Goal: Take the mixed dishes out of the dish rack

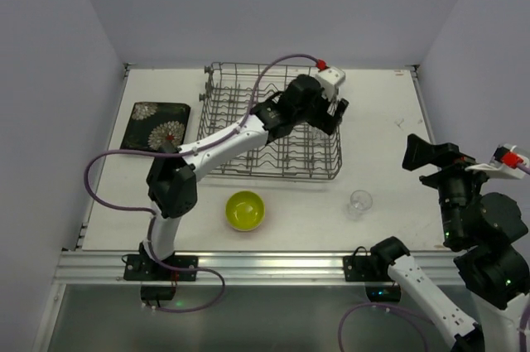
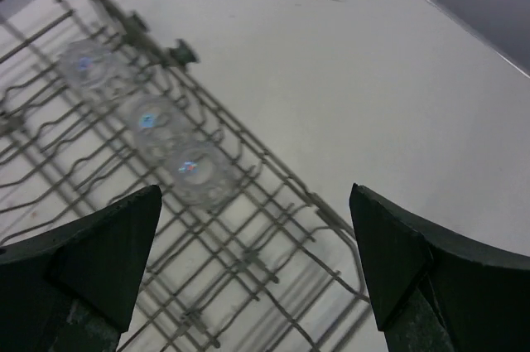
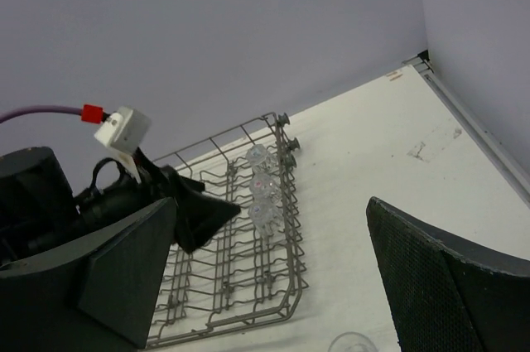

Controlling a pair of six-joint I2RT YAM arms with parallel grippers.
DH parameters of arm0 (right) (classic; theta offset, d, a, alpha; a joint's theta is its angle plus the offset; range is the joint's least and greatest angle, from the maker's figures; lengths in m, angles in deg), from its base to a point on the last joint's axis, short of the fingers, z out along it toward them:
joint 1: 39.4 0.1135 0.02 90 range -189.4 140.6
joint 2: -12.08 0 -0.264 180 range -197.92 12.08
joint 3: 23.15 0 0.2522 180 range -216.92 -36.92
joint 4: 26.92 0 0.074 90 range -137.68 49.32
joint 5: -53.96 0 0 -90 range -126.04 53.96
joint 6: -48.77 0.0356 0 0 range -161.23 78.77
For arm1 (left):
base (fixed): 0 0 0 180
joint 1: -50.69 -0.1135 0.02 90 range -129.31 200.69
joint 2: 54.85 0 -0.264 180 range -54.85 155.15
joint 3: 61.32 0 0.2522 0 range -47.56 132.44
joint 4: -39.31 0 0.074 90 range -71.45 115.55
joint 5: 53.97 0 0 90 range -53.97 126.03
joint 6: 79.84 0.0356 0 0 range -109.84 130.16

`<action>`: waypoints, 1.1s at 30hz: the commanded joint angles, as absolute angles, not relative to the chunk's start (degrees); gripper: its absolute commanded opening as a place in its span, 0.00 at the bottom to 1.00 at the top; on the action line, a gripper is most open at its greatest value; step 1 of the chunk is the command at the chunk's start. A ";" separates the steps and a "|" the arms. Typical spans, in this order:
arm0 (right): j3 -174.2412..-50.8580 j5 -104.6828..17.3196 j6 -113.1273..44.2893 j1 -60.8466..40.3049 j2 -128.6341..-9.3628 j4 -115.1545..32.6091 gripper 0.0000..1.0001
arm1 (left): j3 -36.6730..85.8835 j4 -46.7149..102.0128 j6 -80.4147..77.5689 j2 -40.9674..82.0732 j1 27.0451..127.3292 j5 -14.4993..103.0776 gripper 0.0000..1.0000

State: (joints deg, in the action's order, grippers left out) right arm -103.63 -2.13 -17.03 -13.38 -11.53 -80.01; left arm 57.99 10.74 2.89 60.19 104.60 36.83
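The grey wire dish rack (image 1: 281,175) stands mid-table. Three clear glasses (image 2: 197,171) sit in a row along its right side, also in the right wrist view (image 3: 263,211). My left gripper (image 1: 334,114) hovers open and empty above the rack's right edge (image 2: 248,262), just past the nearest glass. A fourth glass (image 1: 359,202) stands on the table right of a yellow-green bowl (image 1: 245,210). The flowered black plate (image 1: 156,126) lies on the table left of the rack. My right gripper (image 1: 424,157) is open and empty, raised at the far right. The teal-centred plate and the orange bowl are out of view.
White walls close the table at the back and both sides. The left arm's purple cable arcs over the rack (image 1: 281,62). An aluminium rail (image 1: 273,262) runs along the near edge.
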 commanded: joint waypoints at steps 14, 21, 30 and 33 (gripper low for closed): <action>-100.99 -4.66 -16.45 -13.29 -13.49 -77.06 0.99 | 73.28 1.55 -16.03 74.43 101.31 17.57 0.88; -100.81 -5.63 -17.24 -13.29 -13.76 -77.68 0.99 | 74.08 3.48 -18.49 77.95 101.05 17.22 0.81; -100.72 -7.30 -17.94 -13.29 -14.72 -77.77 0.99 | 74.08 7.61 -18.76 81.11 101.05 16.95 0.72; -100.81 -7.56 -18.21 -13.29 -14.90 -77.77 0.99 | 74.08 8.67 -18.50 81.81 101.05 16.61 0.70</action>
